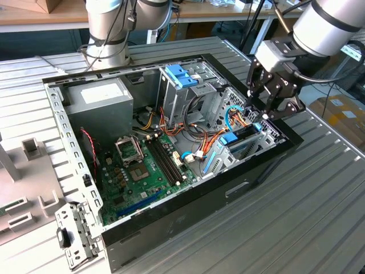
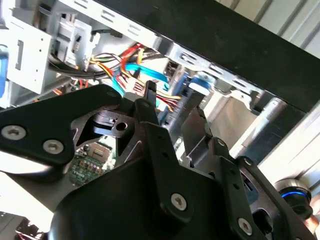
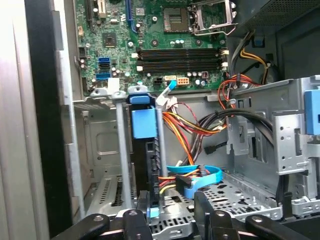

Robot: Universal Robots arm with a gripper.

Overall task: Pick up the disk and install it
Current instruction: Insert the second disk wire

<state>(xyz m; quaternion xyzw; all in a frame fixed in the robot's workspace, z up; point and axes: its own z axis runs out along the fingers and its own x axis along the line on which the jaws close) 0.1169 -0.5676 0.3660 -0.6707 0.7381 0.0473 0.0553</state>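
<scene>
A green motherboard [image 1: 142, 165] sits in a black computer case [image 1: 239, 177], beside a light blue disk [image 3: 144, 130] carrier and orange, yellow cables [image 3: 185, 127].

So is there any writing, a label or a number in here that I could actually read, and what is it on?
No text can be read.
Sticker on the power supply: print too small to read.
White markings on the motherboard: too small to read.
Label on the cardboard box: blurred, unreadable.
Blue carrier of the disk: no print that I can see.

Bright even overhead light, soft shadows inside case, second wrist view blurred
</scene>
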